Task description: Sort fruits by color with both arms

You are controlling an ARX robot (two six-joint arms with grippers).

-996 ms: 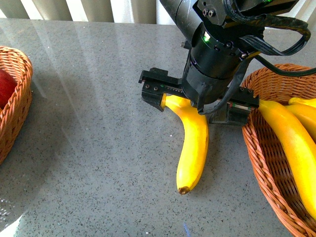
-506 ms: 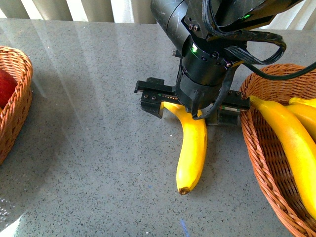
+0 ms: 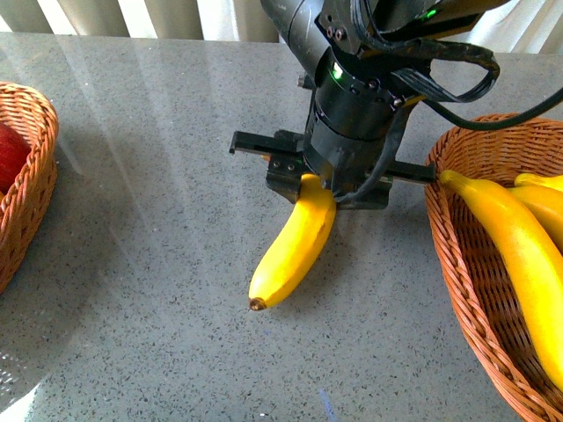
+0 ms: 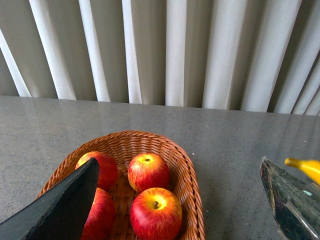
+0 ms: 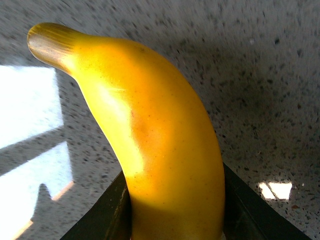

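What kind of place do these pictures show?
Probably an indoor test or demo table beside a window: a grey speckled stone-like tabletop, pale vertical blinds behind it, and wicker baskets, one with apples, one with bananas.

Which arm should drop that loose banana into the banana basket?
The right. Its gripper is already shut on the banana, right beside the basket holding the other bananas. The left wrist view shows that arm over the apple basket, on the far side.
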